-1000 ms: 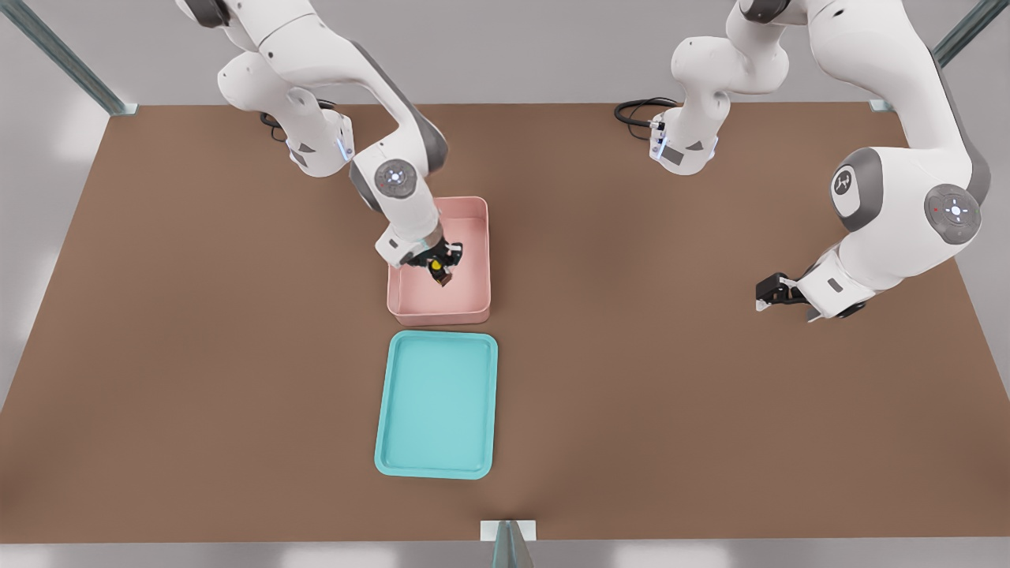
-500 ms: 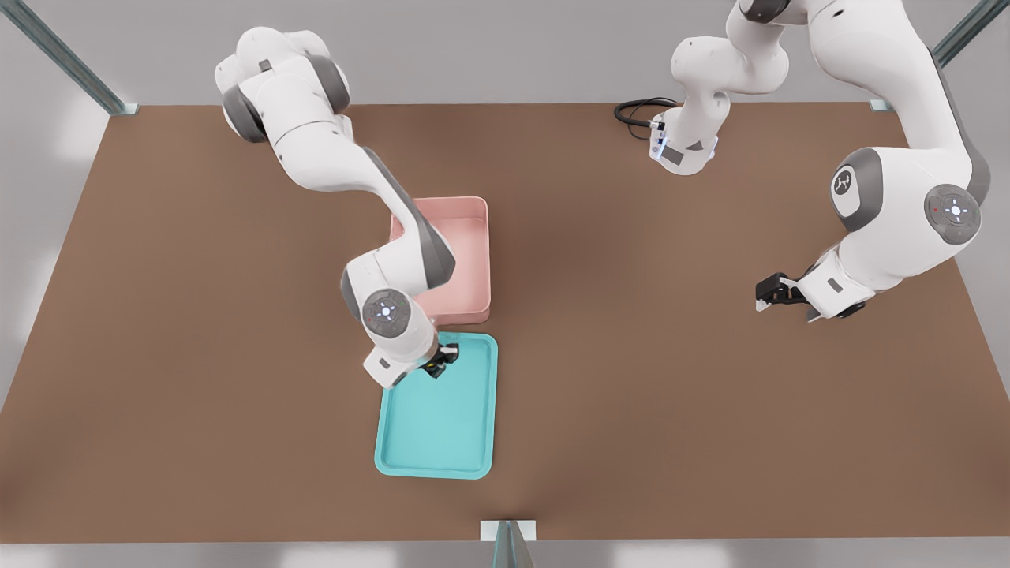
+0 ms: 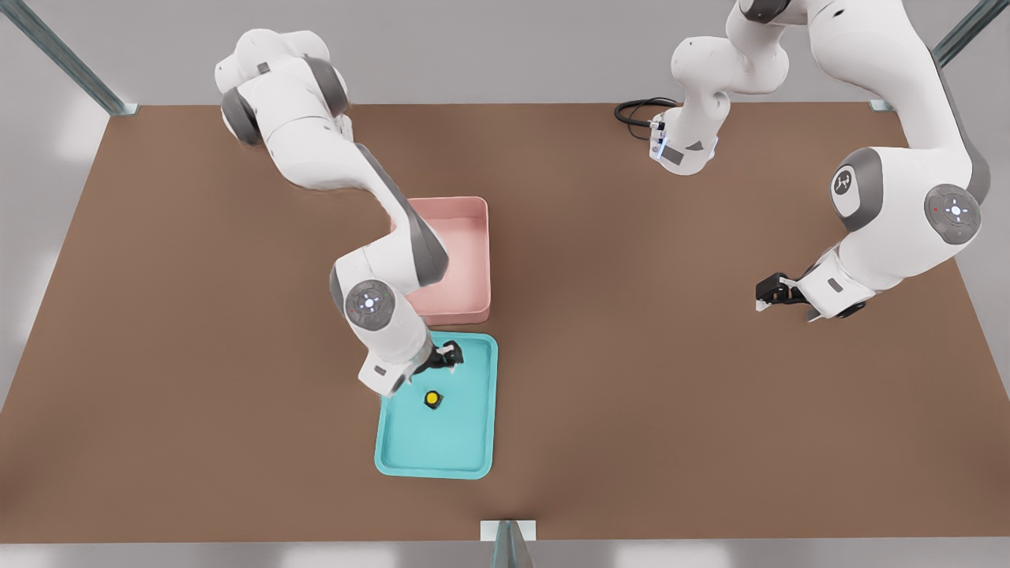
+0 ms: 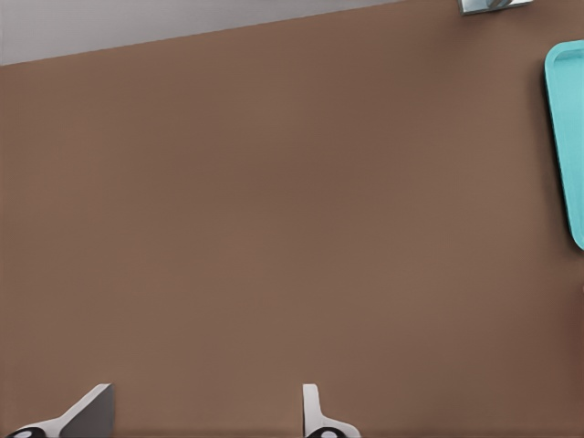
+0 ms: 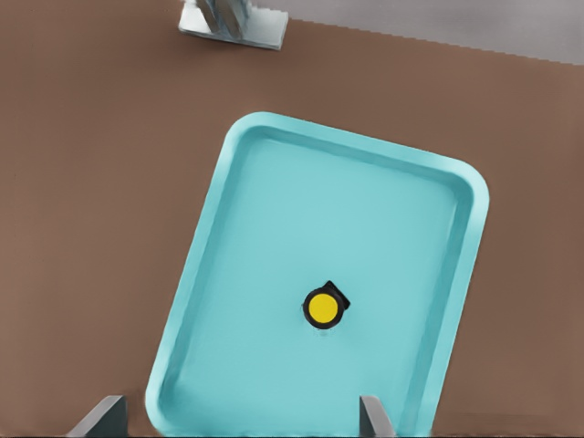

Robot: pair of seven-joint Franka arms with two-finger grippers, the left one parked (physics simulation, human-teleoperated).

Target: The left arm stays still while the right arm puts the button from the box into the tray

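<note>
Brown table [image 3: 710, 394] across the whole scene. On it, teal tray [image 3: 410, 454] toward the near edge, pink box [image 3: 473, 237] just behind it, apart by a narrow strip of tabletop. Right arm [image 3: 371, 304] reaching over the box's corner and down to the tray's far end. Gripper [image 3: 443, 356] poised above the tray's far end, jaws spread wide in the right wrist view, holding nothing. Button [image 3: 432, 399] resting on the tray floor, yellow cap up, near the middle and clear of the rim, free of the fingertips [image 5: 372, 415]. No button visible in the part of the box that shows. Placement judged done: button out of the box and settled in the tray. Left, at most, to lift clear and retreat.
</note>
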